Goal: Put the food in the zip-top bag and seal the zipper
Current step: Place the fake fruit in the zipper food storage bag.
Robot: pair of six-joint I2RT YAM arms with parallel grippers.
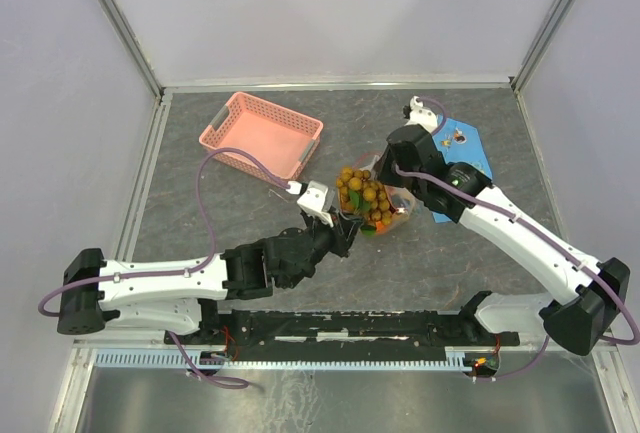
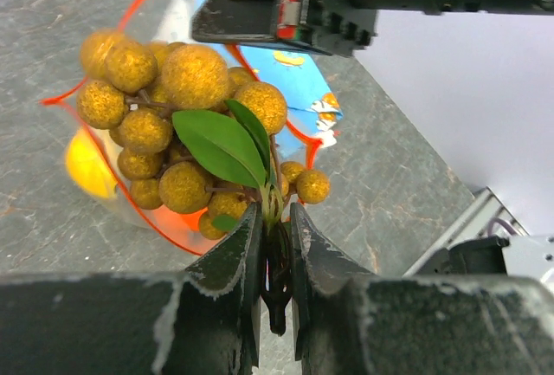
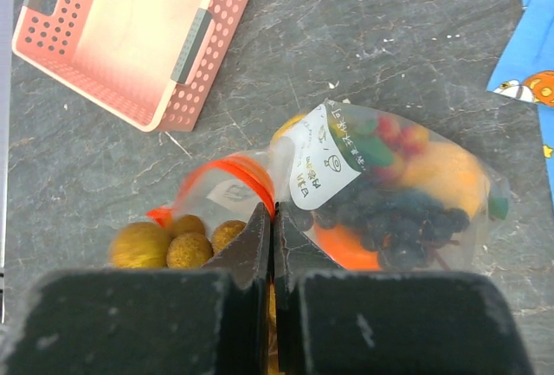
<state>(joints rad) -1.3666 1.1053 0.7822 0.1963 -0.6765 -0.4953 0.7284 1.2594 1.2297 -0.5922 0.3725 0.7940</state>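
Observation:
The clear zip-top bag (image 1: pixel 392 208) lies mid-table, its mouth held open. My right gripper (image 1: pixel 383 171) is shut on the mouth's rim at the red zipper strip (image 3: pixel 232 171). An orange fruit (image 3: pixel 441 176), red cherries (image 3: pixel 394 132) and dark grapes show inside the bag (image 3: pixel 389 193). A yellow lemon (image 2: pixel 86 163) shows through the plastic. My left gripper (image 2: pixel 275 219) is shut on the stem of the tan-brown longan bunch (image 2: pixel 173 106), with leaves, at the red-rimmed mouth (image 2: pixel 130 20). The bunch (image 1: pixel 360 191) sits partly in the opening. I cannot pick out the white slider.
A pink lattice basket (image 1: pixel 262 133) stands at the back left, also in the right wrist view (image 3: pixel 130 37). A blue printed cloth (image 1: pixel 468 148) lies behind the right arm, to the right of the bag. White walls enclose the grey table (image 1: pixel 200 213).

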